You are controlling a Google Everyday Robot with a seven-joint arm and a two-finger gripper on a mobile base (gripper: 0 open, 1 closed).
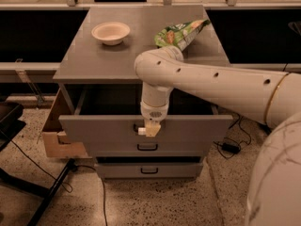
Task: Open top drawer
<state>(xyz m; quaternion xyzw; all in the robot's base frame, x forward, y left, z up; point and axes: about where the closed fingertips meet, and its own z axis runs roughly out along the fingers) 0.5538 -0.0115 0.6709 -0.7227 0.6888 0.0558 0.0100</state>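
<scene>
The top drawer (94,131) of the grey cabinet is pulled out, and its dark inside (113,102) shows under the cabinet top. My gripper (149,128) hangs from the white arm (211,86) and sits right at the middle of the drawer front, over its handle. The handle itself is hidden behind the gripper. A small white tag (141,132) shows at the gripper's left edge.
Two shallower drawers (147,147) (149,170) below are shut. On the cabinet top (84,60) stand a cream bowl (110,32) and a green snack bag (181,33). A cardboard box (56,135) stands at the left, with a black stand leg (47,192). Cables (230,147) lie at the right.
</scene>
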